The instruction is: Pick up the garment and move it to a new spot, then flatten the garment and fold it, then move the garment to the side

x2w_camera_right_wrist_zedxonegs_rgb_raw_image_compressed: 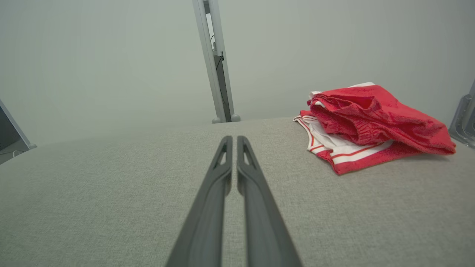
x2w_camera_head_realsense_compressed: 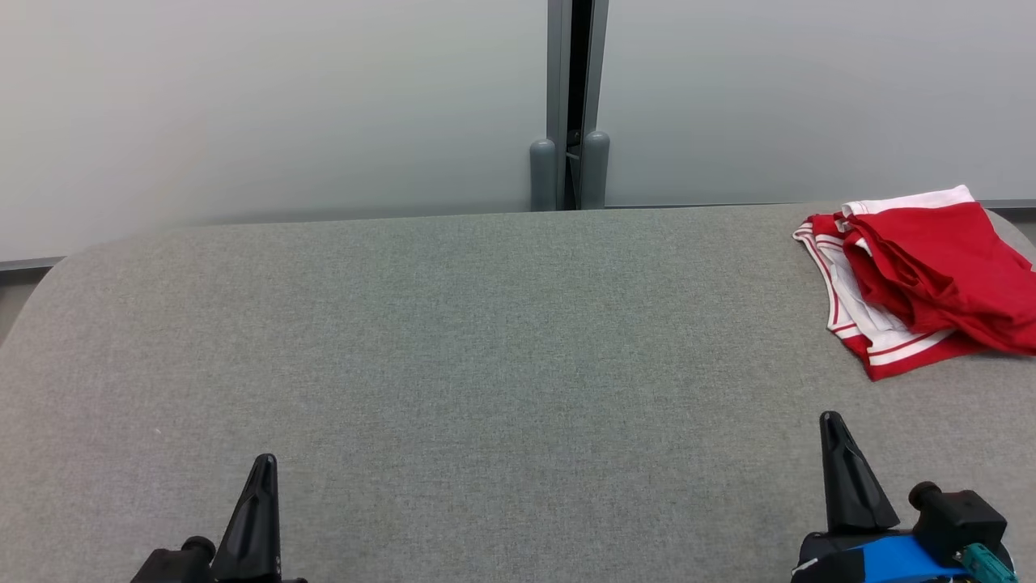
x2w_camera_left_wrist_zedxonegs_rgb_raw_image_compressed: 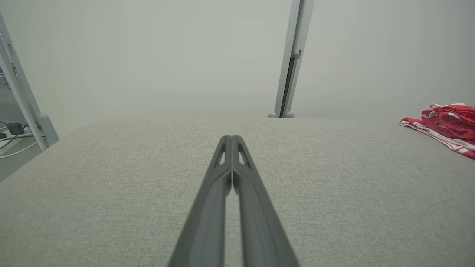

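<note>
The left gripper (x2w_camera_head_realsense_compressed: 262, 465) hovers over the near left of the grey woven fabric tabletop (x2w_camera_head_realsense_compressed: 486, 340), its long dark fingers (x2w_camera_left_wrist_zedxonegs_rgb_raw_image_compressed: 207, 215) pointing straight ahead toward the pale frosted wall panels (x2w_camera_head_realsense_compressed: 243, 105). In the left wrist view the two fingers meet at their tips and grip nothing.

The right gripper (x2w_camera_head_realsense_compressed: 832, 423) sits at the near right, pointing the same way and level with the tabletop, with a blue part on its wrist. Its fingers (x2w_camera_right_wrist_zedxonegs_rgb_raw_image_compressed: 259, 215) are drawn almost together with a thin slit between them; whether the tips quite touch is hard to tell. They have hold of nothing.

The crumpled red garment with white bands and red stripes (x2w_camera_head_realsense_compressed: 923, 275) lies bunched at the far right of the tabletop, ahead of the right gripper and apart from it, and well away from the left. A grey upright post (x2w_camera_head_realsense_compressed: 571, 105) stands behind the table's far edge.
</note>
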Tool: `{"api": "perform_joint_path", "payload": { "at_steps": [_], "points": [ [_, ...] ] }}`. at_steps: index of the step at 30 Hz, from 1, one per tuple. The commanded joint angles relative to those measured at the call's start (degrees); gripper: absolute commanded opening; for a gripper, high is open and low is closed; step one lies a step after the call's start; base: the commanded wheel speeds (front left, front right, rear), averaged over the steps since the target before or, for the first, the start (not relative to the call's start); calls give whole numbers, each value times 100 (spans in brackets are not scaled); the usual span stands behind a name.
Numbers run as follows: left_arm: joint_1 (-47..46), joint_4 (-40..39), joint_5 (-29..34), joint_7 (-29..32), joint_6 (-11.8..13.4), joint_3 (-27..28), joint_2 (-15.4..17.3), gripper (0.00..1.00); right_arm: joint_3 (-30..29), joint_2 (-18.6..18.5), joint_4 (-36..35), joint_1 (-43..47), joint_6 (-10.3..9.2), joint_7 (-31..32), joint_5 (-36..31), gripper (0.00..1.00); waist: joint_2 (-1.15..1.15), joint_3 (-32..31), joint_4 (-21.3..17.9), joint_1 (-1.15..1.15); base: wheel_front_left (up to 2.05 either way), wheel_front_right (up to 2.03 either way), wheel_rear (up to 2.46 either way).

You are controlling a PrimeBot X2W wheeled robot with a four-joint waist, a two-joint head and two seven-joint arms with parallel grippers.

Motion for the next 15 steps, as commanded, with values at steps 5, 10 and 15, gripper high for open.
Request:
{"api": "perform_joint_path", "payload": {
  "at_steps": [5,10,15],
  "points": [
    [-156,48,-868,240,-41,115,14,0,-71,5,-5,-98,0,238,864,0,0,-2,0,0,0,0,0],
    [-192,56,-1426,360,-65,141,17,0,-96,8,0,-133,0,372,1412,0,0,-3,1,0,0,0,0],
    [-234,73,-1948,478,-91,174,21,0,-122,11,10,-170,0,500,1930,0,0,-4,1,0,0,0,0]
  ]
}}
